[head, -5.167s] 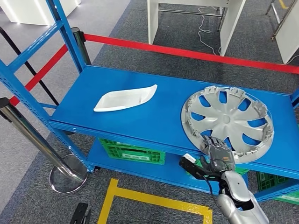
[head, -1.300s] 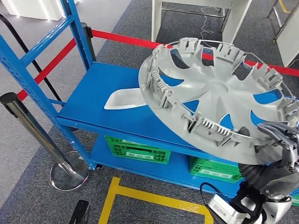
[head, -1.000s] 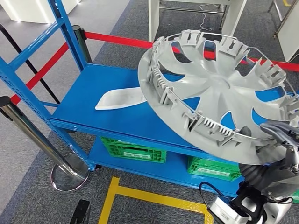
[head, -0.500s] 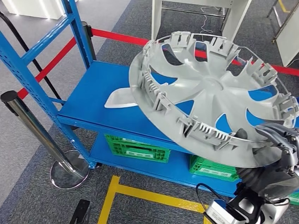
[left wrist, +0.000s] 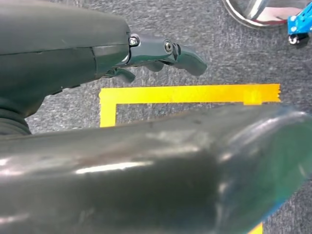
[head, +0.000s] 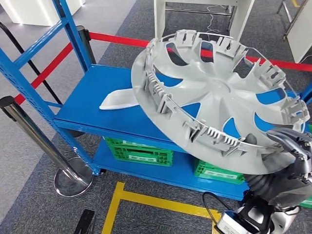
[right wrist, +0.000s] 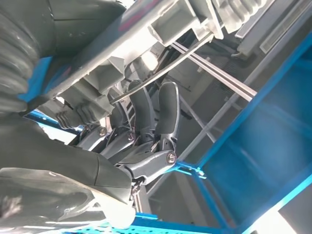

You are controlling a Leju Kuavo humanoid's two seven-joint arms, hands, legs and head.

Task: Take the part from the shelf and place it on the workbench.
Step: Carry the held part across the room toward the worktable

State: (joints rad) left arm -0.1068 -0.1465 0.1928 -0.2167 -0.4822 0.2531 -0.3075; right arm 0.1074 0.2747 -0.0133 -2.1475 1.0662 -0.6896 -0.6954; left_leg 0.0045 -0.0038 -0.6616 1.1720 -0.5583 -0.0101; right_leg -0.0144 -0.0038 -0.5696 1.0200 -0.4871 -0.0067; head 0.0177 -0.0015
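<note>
Holding the silver hubcap [head: 221,97] by its near right rim, I am keeping it in the air above the blue shelf [head: 107,92], tilted so that its ribbed back and clip tabs are facing up toward my head camera. It is touching nothing but my right hand [head: 292,156]. That hand is sitting low at the right of the head view, palm side turned up under the rim, with dark fingers [head: 287,139] curling over the edge from outside. In the right wrist view the fingers [right wrist: 167,112] are bending over against the ribbed back of the hubcap [right wrist: 176,24], pressing on its rim beside the wire ring. My right forearm is coming up from below, bent at the wrist, its black ribbed cover showing just beneath the hand.

My left hand [left wrist: 158,51] is hanging at my side over the grey carpet, its fingers lying nearly straight and close together, holding nothing.

Beyond the hubcap, a white curved part [head: 117,100] is lying on the shelf top, partly hidden behind the hubcap's left edge. Green crates [head: 138,151] are sitting on the lower shelf level. A red barrier belt [head: 117,39] is running behind the shelf, a chrome post [head: 33,134] is leaning at the left, and yellow floor tape [head: 154,204] is marking the carpet in front of me.
</note>
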